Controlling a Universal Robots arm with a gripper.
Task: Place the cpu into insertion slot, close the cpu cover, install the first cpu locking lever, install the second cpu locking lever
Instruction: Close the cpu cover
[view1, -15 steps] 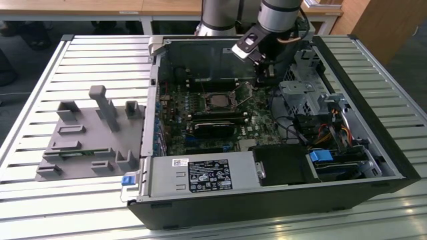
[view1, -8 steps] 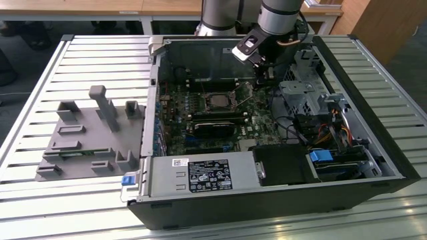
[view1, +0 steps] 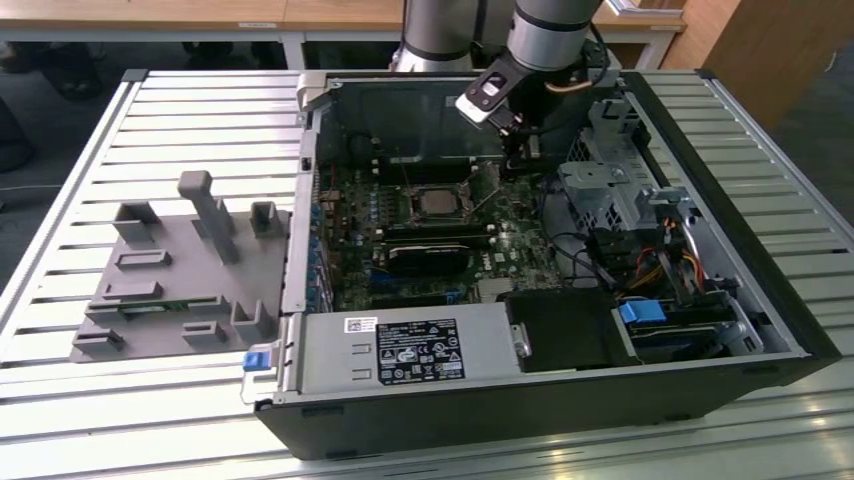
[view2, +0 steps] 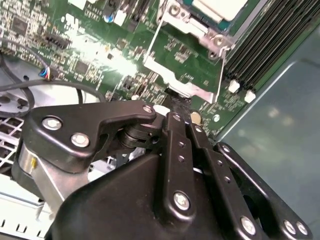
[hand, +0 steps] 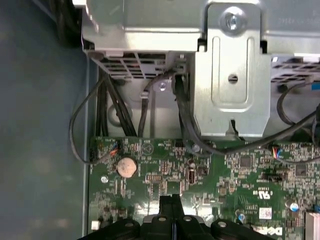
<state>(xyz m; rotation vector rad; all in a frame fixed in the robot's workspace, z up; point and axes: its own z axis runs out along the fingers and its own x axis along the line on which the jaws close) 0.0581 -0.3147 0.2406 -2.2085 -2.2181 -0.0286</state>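
Note:
The open computer case (view1: 721, 250) lies on a slatted table. On its green motherboard (view1: 360, 230) is the insertion slot (view1: 434, 203). In the second wrist view the pale-topped cpu (view2: 220, 7) lies inside the socket frame. The cpu cover (view2: 195, 91), a thin silvery frame, is swung open away from the socket, and green board shows through its cut-out. My gripper (view1: 515, 160) (view2: 181, 119) (hand: 172, 199) hangs to the exterior view's right of the slot. It is shut, with its black fingertips right at the cover's outer edge. They do not pinch that edge.
Black memory sticks (view1: 434, 245) sit in front of the slot, and empty memory slots (view2: 260, 45) run beside it. A metal drive cage (view1: 607, 195) and cables crowd the case's right side. A coin battery (hand: 126, 166) is on the board. A grey fixture (view1: 174, 270) stands beside the case.

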